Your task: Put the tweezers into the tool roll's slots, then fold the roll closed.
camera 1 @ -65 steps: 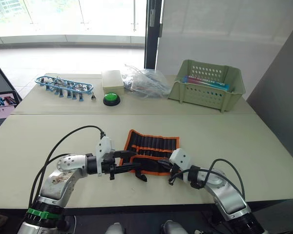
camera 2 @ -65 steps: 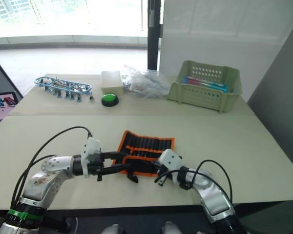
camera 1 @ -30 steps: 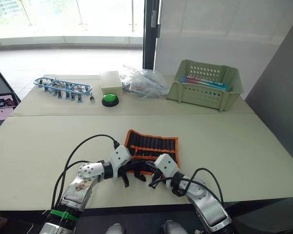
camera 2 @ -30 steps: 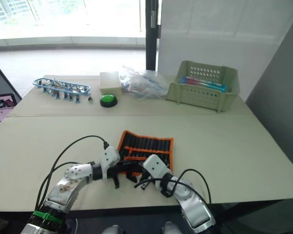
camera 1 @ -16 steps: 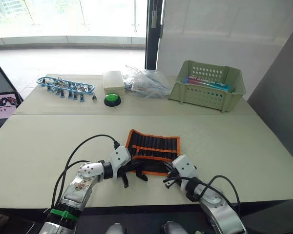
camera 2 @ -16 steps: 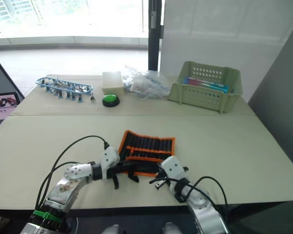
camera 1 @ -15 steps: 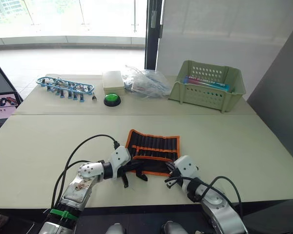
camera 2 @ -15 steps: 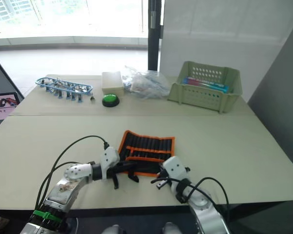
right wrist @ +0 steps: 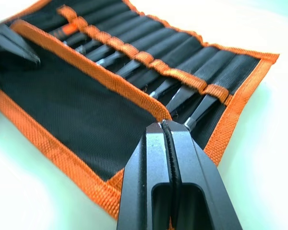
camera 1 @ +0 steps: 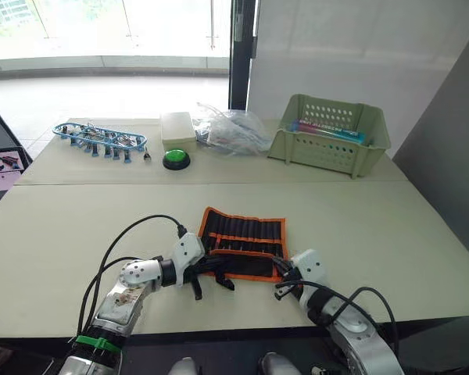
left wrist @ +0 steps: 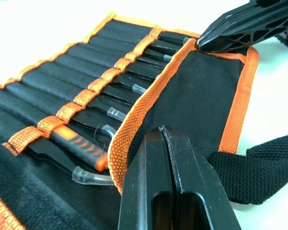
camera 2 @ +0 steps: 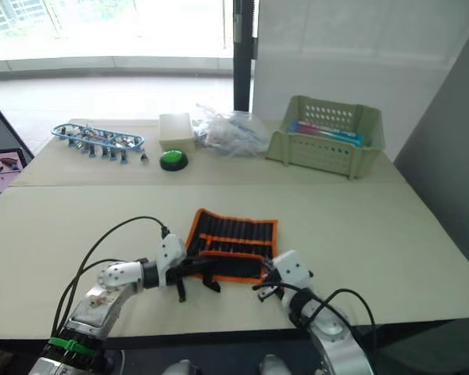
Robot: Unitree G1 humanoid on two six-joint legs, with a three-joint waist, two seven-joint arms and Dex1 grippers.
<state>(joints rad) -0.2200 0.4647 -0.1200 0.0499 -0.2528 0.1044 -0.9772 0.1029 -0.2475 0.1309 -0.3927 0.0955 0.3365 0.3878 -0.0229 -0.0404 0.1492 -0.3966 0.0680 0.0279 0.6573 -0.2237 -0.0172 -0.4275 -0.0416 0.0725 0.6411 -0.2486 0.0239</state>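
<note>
The tool roll (camera 1: 246,231) lies open on the table in front of me, black with orange edging, its near flap (left wrist: 201,91) folded up over the lower ends of the slots (right wrist: 134,40). Several tweezers (left wrist: 117,115) sit in those slots, clear-capped tips poking out at the flap's edge. My left gripper (left wrist: 161,131) is shut, its tip resting on the flap near the roll's left end. My right gripper (right wrist: 163,125) is shut too, its tip at the flap's orange edge by the right end. The black strap (left wrist: 252,167) trails off the near edge.
Along the far side of the table stand a green plastic basket (camera 1: 328,144), a crumpled plastic bag (camera 1: 230,131), a white box (camera 1: 178,125), a green button (camera 1: 177,159) and a blue rack of clips (camera 1: 100,139). A screen (camera 1: 0,168) sits off the left edge.
My right gripper has slid from the middle of the roll's near edge to its right end. The left gripper stays at the left end. The camera has shifted slightly.
</note>
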